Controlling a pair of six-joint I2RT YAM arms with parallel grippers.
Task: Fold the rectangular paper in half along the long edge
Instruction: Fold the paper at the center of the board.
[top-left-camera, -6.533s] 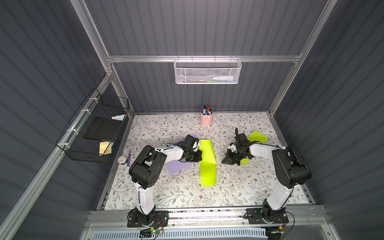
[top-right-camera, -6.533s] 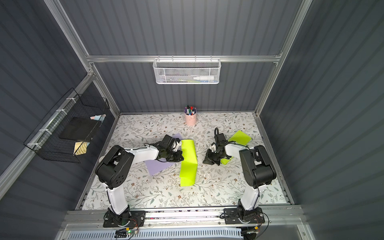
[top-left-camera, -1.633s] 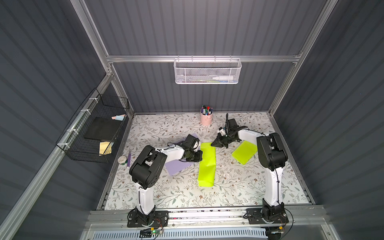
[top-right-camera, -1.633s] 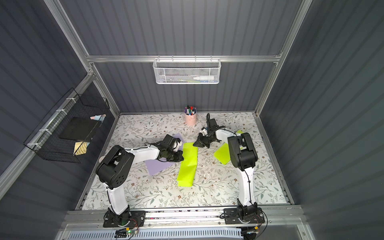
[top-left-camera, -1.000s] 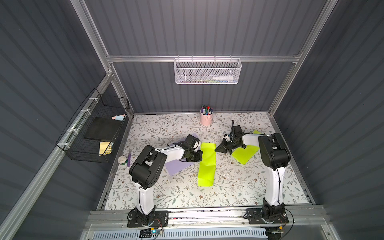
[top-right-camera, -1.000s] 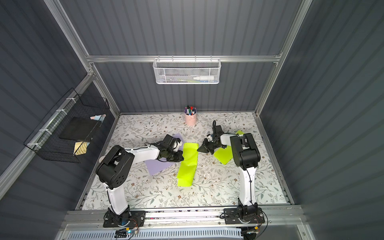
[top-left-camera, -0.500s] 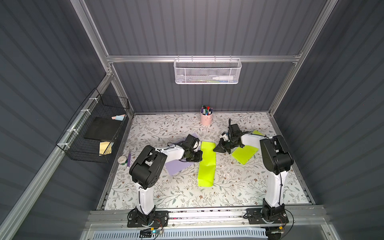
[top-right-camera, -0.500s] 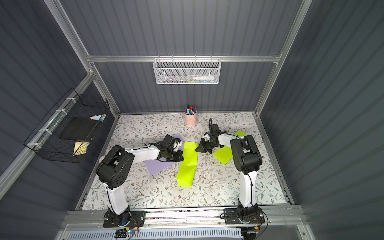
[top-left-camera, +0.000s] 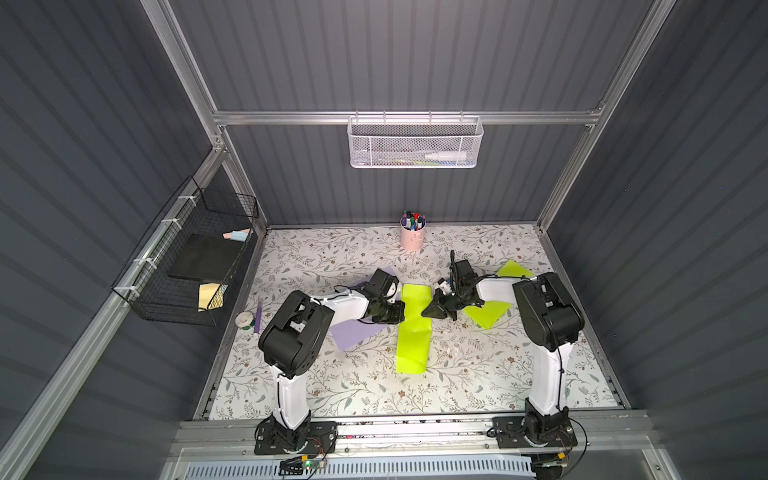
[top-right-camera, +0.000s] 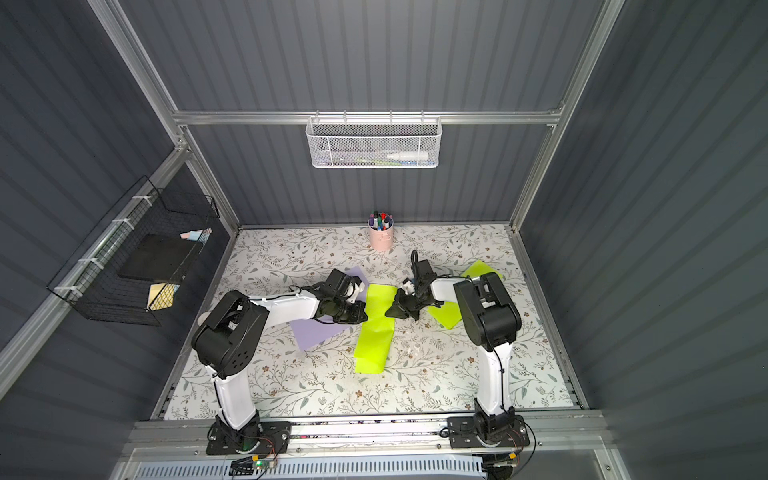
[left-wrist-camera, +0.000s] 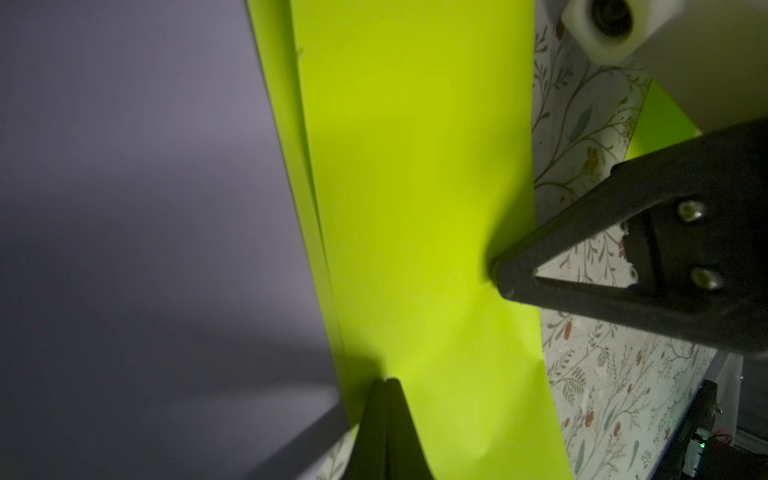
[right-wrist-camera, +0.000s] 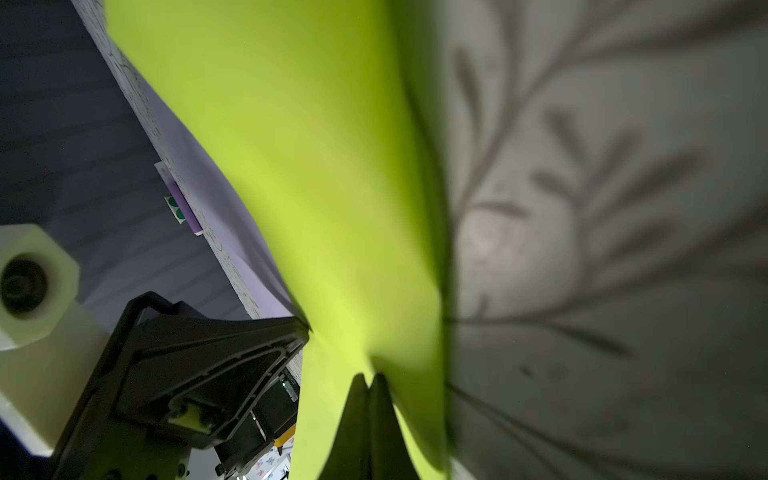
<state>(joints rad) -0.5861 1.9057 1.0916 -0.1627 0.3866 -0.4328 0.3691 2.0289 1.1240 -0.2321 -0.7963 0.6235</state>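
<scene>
- Now, the floral surface (top-left-camera: 332, 374) carries the paper (top-left-camera: 411, 345), folded into a lime strip at its middle, running near to far.
- Left hand (top-left-camera: 400, 311): closed, tips touching the paper's left edge.
- Right hand (top-left-camera: 426, 312): closed, tips on its right edge.

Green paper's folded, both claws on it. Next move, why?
Probably slide the right claw down the fold of the green paper toward the base, left claw pinning the loose edges: both shut tips sit on its far half; the near half looks unpressed.
</scene>
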